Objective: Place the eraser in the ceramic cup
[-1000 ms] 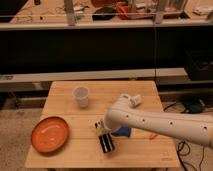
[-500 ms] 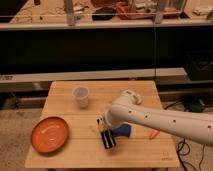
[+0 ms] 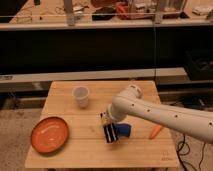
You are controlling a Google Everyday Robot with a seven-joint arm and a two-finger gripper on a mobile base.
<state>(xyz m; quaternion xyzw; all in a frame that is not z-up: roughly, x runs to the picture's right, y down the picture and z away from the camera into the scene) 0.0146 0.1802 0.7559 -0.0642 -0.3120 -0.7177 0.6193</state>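
Counts: 1 wooden counter (image 3: pixel 100 156). On it: 1 ceramic cup (image 3: pixel 81 96), 1 orange plate (image 3: pixel 49 134), 1 blue pad (image 3: pixel 124 130), 1 small orange object (image 3: pixel 156 131). 1 white arm (image 3: pixel 165 116). 1 gripper (image 3: pixel 104 118), over the counter's middle.

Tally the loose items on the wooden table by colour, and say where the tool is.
Orange: 2 (plate, small tapered item)
White: 1 (ceramic cup)
Black: 0
Blue: 1 (pad)
Total: 4
The tool is over the table's middle, beside the pad.
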